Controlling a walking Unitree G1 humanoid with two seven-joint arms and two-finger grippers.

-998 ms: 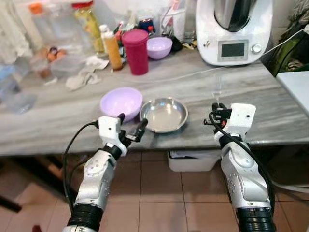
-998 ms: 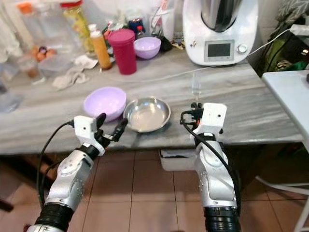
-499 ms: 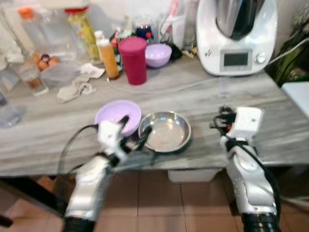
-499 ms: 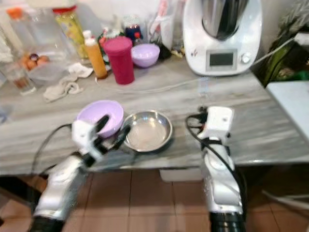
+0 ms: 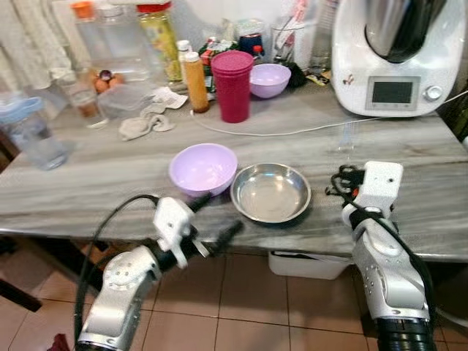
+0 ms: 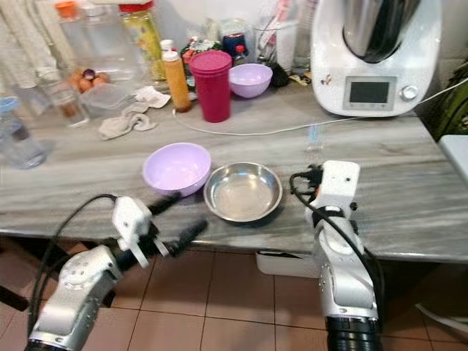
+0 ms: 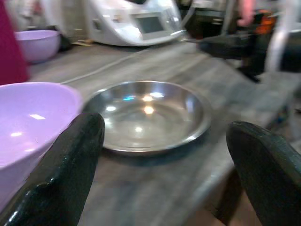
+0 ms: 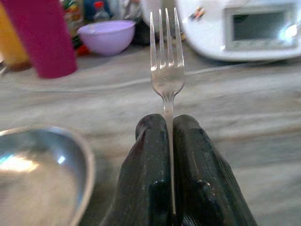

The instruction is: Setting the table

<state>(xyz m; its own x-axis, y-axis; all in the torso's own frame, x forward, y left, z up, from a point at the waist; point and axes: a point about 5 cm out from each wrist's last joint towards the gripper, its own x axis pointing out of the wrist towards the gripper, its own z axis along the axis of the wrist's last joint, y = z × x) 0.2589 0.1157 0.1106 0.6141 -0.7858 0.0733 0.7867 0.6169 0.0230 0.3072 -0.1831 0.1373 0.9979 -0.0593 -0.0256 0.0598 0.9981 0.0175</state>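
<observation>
Two bowls sit side by side near the front edge of the grey wood-grain table: a lilac bowl on the robot's left and a steel bowl just beside it, rims nearly touching. Left gripper hangs at the table edge, below and in front of the lilac bowl, fingers spread wide, holding nothing; in the left wrist view the two black fingers frame the steel bowl with the lilac bowl at one side. Right gripper is over the table to the right of the steel bowl, fingers pressed together on the handle of a metal fork, tines pointing away from the wrist. In the head views the fork stands up from the gripper, faint against the table.

Back of the table: a white kitchen machine at the right with its cable running across the top, a dark pink tumbler, a second lilac bowl behind it, an orange sauce bottle, a crumpled cloth, a clear tub, a glass jar at far left. Floor is tan tile.
</observation>
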